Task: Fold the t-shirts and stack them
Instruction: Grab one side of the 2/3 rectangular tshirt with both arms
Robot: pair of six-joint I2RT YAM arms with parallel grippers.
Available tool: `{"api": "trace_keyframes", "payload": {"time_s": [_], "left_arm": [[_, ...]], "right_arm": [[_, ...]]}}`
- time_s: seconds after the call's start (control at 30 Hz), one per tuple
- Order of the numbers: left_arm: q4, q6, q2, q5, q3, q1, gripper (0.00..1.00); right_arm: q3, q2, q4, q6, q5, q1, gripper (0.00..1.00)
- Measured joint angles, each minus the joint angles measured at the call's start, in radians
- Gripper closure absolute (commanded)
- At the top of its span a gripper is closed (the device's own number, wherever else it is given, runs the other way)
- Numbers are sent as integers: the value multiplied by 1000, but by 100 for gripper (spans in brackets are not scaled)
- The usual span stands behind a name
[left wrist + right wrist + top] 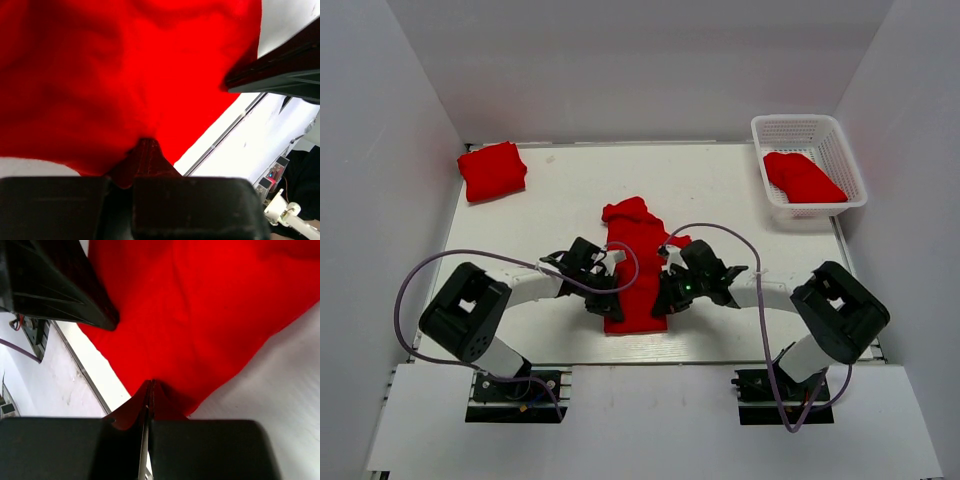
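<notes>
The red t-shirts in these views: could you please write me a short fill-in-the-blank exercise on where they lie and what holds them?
1. The white basket at the far right holds ___ red t-shirt.
2. A folded t-shirt lies at the far ___ corner of the table.
3. The middle t-shirt is pinched by ___ of the two grippers, the left gripper and the right gripper.

Missing words: one; left; both.

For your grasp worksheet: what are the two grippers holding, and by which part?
Both pinch the middle t-shirt: left gripper its left edge, right gripper its right edge.
</notes>
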Motion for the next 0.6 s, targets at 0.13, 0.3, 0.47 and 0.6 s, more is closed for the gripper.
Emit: {"api": "trace_keyframes", "payload": {"time_s": [0.13,0.3,0.47,0.6], "left_arm": [[-27,-2,-27,-17,-8,-8,96],[-151,14,-88,-60,55,-3,52],[-235,4,-203,-93,196,3,30],[-259,-13,-287,-120,183,4,28]], "right_arm": [[1,-2,-1,10,14,12,100],[38,-65,-84,10,43,11,64],[76,-179,-188,7,63,12,37],[45,-229,-263,11,73,11,30]]}}
